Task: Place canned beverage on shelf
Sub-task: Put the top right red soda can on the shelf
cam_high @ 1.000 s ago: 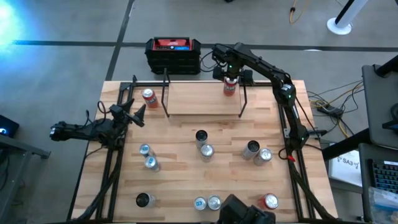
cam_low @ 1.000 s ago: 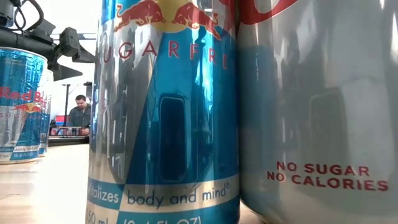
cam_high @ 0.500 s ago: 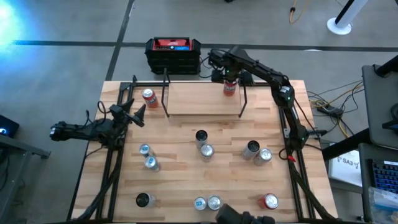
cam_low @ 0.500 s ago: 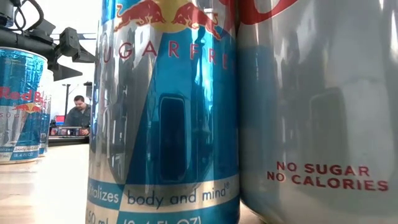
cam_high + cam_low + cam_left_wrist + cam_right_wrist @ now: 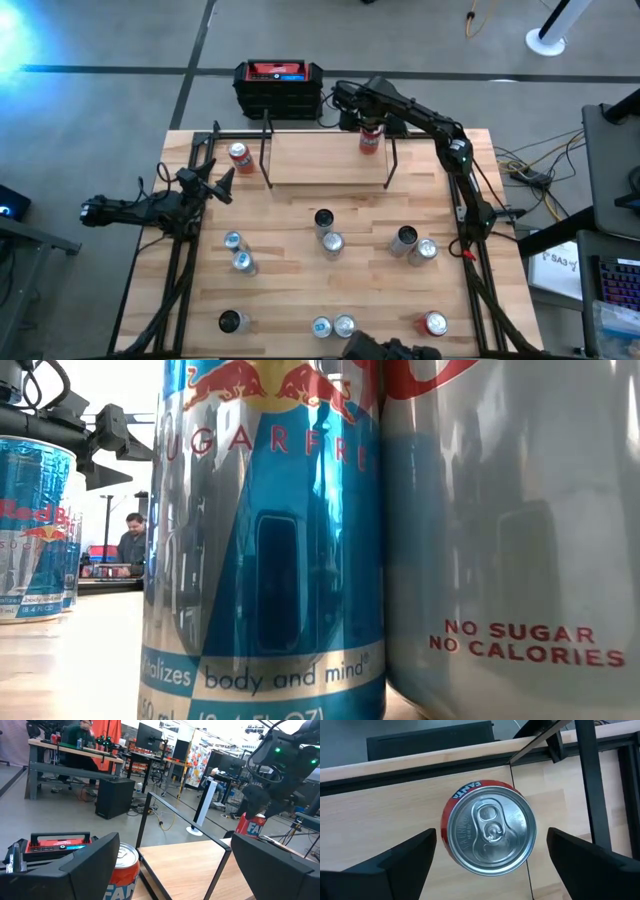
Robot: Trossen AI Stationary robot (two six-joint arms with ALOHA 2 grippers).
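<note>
Right pincer (image 5: 485,857), fingers spread wide and grasping nothing, hangs directly above the upright red can (image 5: 490,827) standing on the shelf (image 5: 320,158) board near its right-hand posts, far nearer than the left pincer (image 5: 222,183) waiting open at the counter's left.

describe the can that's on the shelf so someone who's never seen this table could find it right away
Find the low rack with the light wood board and thin black posts at the table's far edge, in front of the black box with a red top. The red Fanta can stands upright at its right end, under the open right gripper. It is the only can on the board; the other red can stands off its left end.
</note>
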